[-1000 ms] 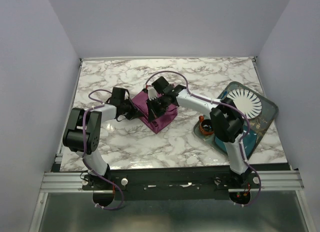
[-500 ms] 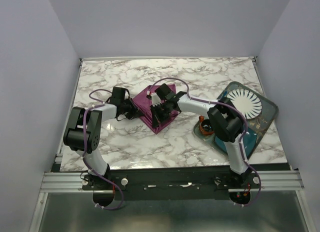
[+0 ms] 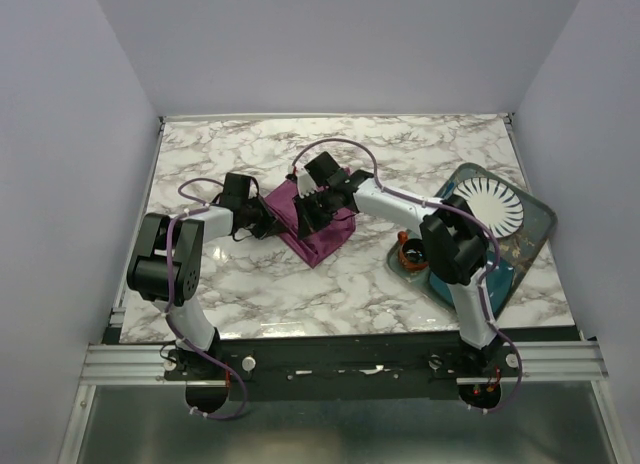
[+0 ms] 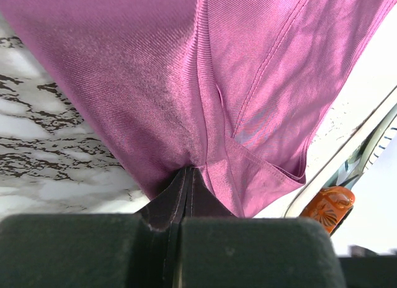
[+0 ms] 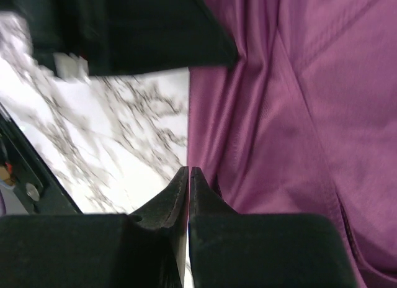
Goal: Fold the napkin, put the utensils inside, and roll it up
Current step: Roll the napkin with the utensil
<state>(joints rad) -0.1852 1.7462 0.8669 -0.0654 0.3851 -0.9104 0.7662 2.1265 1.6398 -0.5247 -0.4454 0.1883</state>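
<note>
a plum-purple napkin [image 3: 320, 234] is lying bunched mid-way across the marble worktop [image 3: 420, 149], with the left end effector [image 4: 188, 171] clamping fully closed on one corner and the right end effector [image 5: 189, 171] sitting all but closed at its edge, grip unclear.

The marbled table [image 3: 420, 154] carries the purple napkin [image 3: 325, 236] and a teal mat [image 3: 518, 252].

Overhead view bright and even, lit from above, with only faint, soft shadows on the bench [image 3: 260, 294]. Left wrist view sharp on the napkin [image 4: 155, 71] weave; right wrist view blurred at upper left, marble washed out.
</note>
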